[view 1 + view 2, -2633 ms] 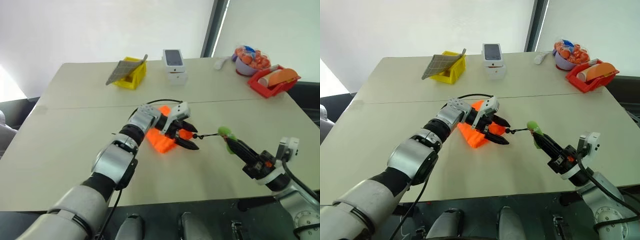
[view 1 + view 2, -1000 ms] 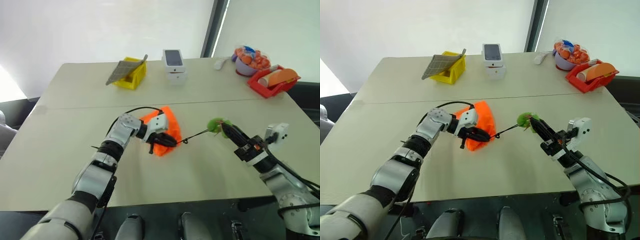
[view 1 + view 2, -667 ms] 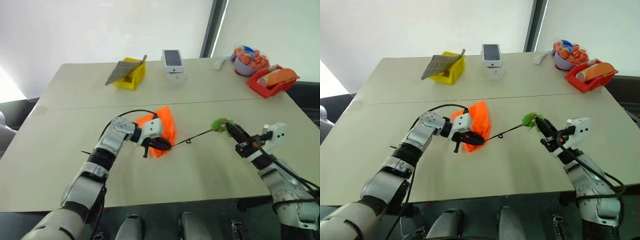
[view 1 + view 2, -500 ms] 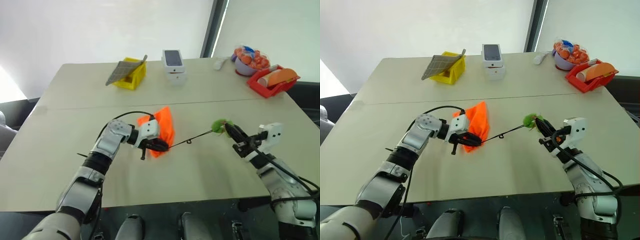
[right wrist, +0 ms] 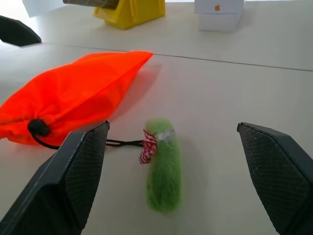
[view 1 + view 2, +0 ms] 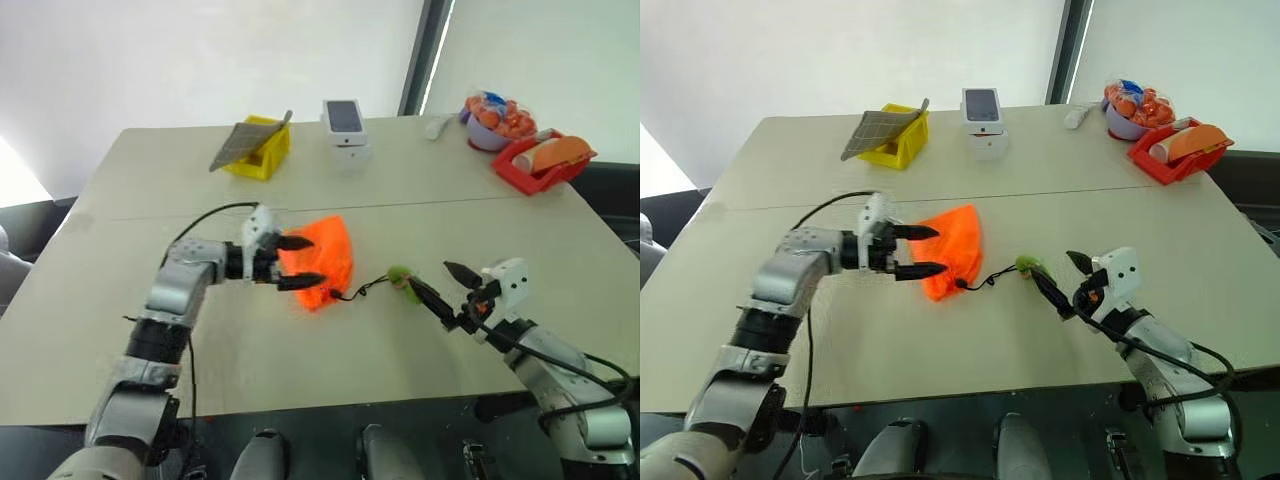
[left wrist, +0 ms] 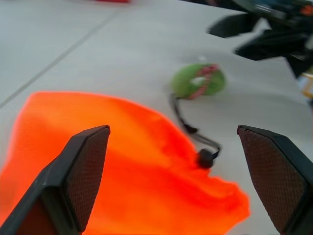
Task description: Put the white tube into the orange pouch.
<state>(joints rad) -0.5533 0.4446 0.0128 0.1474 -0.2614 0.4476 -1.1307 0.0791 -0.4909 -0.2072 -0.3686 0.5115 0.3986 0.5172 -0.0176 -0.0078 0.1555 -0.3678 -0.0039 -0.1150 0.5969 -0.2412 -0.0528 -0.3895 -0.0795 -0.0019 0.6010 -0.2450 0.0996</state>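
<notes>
The left gripper [image 6: 910,250] is letting go of the pouch [image 6: 950,250]: its fingers, clamped at the pouch mouth a second ago, are now standing wide apart, and the hand is pulling back toward the robot's left, clear of the fabric. The pouch is lying flat on the table [image 6: 1060,200] again instead of being lifted on edge. The right gripper [image 6: 1065,275] is also releasing, its fingers spreading off the green ring [image 6: 1027,265], which is now resting on the table just in front of them. The cord [image 6: 990,280], stretched taut between both grippers before, is lying slack.
</notes>
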